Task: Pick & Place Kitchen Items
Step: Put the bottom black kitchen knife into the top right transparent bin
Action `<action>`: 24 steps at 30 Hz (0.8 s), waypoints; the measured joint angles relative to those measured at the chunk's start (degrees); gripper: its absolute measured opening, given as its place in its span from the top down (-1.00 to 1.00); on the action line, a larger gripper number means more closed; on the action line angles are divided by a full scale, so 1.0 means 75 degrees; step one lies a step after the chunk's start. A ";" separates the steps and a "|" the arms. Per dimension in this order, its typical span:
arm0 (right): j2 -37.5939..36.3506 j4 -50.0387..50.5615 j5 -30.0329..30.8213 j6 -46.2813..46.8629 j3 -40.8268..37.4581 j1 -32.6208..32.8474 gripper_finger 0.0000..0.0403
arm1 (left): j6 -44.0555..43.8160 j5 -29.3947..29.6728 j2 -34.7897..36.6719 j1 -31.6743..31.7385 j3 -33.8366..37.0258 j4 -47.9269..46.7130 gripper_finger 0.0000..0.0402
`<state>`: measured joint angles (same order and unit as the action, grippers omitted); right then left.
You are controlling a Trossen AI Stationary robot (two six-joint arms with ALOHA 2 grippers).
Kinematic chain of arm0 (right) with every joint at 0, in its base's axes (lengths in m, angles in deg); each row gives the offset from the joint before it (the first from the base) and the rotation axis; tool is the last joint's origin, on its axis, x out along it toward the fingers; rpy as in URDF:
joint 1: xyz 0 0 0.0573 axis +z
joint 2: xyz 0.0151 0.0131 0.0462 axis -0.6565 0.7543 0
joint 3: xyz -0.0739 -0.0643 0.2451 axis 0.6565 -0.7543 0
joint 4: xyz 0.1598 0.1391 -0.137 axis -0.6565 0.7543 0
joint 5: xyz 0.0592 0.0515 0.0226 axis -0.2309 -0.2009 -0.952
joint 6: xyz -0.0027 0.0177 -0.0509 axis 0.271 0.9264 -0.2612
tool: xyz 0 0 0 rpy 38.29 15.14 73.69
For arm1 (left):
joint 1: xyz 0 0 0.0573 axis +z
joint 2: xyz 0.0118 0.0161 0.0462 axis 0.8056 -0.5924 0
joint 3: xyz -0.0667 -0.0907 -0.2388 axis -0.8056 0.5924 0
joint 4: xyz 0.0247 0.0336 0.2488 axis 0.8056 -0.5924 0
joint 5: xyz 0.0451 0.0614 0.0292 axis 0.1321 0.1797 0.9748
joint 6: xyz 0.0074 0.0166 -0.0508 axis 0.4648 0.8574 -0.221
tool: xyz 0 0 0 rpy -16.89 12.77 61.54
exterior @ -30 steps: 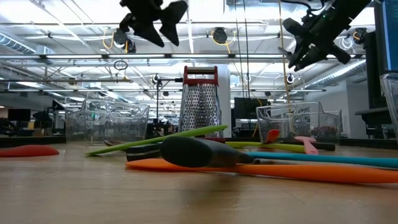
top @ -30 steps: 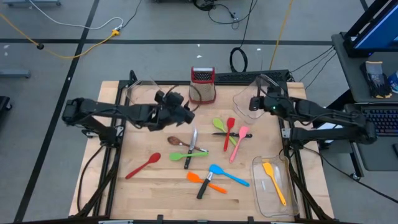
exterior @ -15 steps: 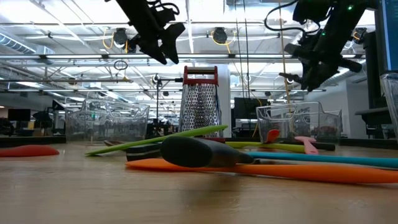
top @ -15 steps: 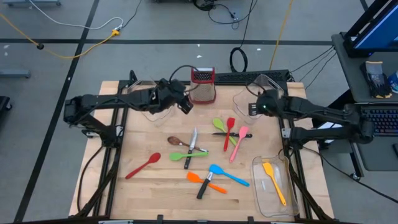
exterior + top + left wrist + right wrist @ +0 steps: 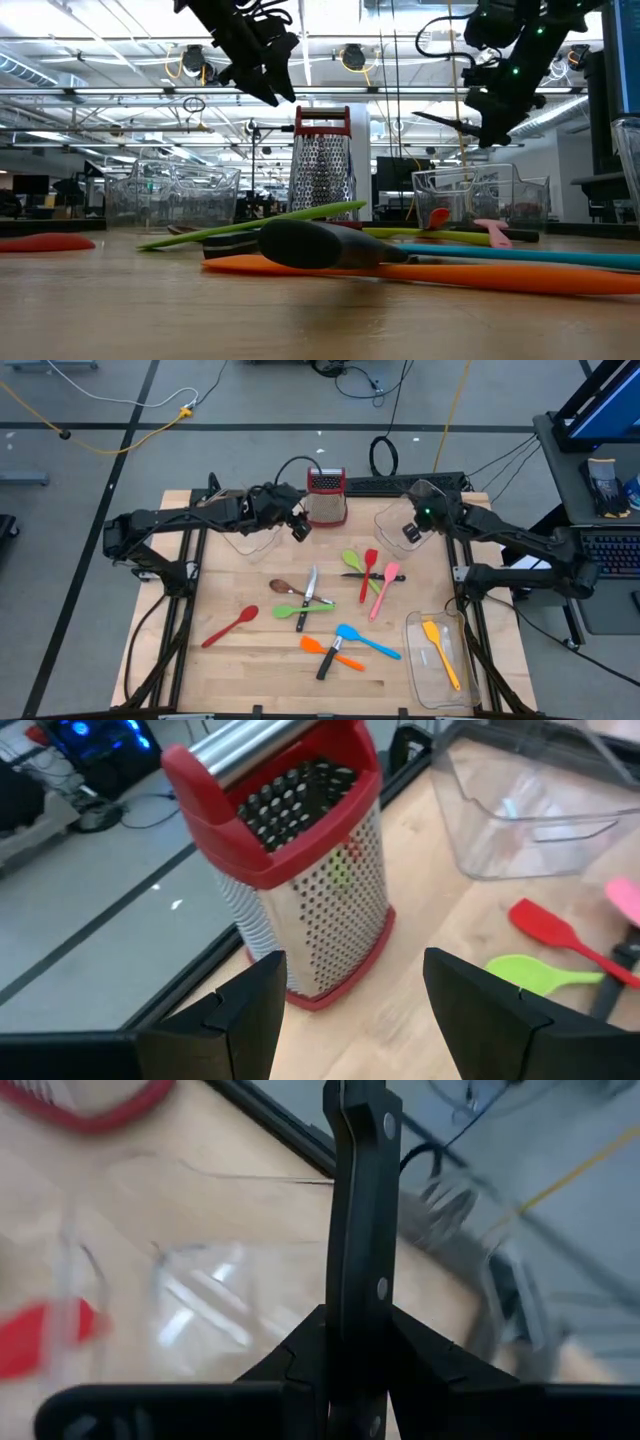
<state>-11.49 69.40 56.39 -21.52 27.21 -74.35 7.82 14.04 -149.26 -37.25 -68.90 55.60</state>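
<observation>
I am gripping a black-handled knife in my right gripper, my two fingers pinching its riveted handle so that it is standing straight out ahead of them. I am holding it in the air above the clear bin at the back of the table, with the blade sticking out level to one side in the low view.

My left gripper is hanging wide apart with nothing between its fingers. The steel box grater is standing upright just ahead of it, and a second clear bin is sitting under my left wrist.

Nearer the table's front than both grippers, the remaining utensils are lying loose on the wood: a green spoon, a red spatula and a pink spatula close to my right one; a brown spoon, another knife and a green spatula below my left one. Farther off are lying a red spoon, an orange spatula and a blue spatula. A yellow spatula is resting in a third bin.
</observation>
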 joint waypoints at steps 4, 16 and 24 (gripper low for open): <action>0.0133 0.0016 0.0335 -0.1397 0.0000 -0.0012 0.69 | -0.0005 -0.0313 0.0000 0.0010 0.0000 0.0155 -0.20; 0.0161 0.1440 0.1101 -0.2999 0.0000 -0.0015 0.69 | -0.0260 -0.0518 -0.0003 0.0010 0.0000 0.0220 -0.20; 0.0161 0.1831 0.1986 -0.4318 0.0000 -0.0012 0.69 | -0.0264 -0.0556 -0.0003 0.0010 0.0000 0.0518 -0.20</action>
<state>-10.28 83.13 71.29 -53.90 27.21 -74.44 5.84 9.86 -149.28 -37.18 -68.90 59.49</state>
